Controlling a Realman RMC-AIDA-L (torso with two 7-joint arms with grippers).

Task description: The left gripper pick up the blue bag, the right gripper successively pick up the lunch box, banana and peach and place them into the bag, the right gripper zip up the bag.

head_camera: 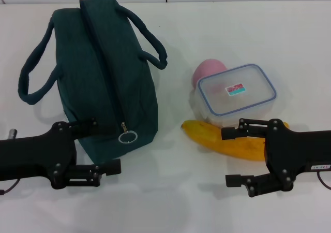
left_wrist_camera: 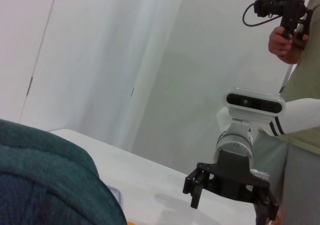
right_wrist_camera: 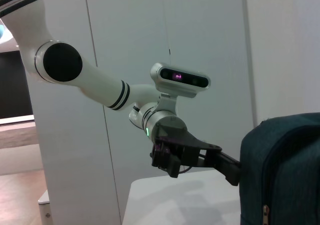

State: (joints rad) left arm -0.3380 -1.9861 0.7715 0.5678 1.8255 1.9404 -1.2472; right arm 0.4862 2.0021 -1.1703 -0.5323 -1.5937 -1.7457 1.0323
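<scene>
The blue bag [head_camera: 103,77] lies zipped shut on the white table, handles spread to both sides, its ring zipper pull [head_camera: 127,136] at the near end. My left gripper [head_camera: 106,144] is open at that near end, one finger over the bag's corner and the other in front of it. The lunch box [head_camera: 235,90] stands to the right of the bag, with the peach [head_camera: 207,70] just behind it and the banana [head_camera: 227,142] along its near side. My right gripper [head_camera: 225,157] is open well above the banana's near edge, holding nothing.
The white table [head_camera: 170,197] ends at a wall behind the bag. The left wrist view shows the bag [left_wrist_camera: 45,175] close up and a person with a camera [left_wrist_camera: 290,30] standing beyond the table. The right wrist view shows the bag's end [right_wrist_camera: 280,170].
</scene>
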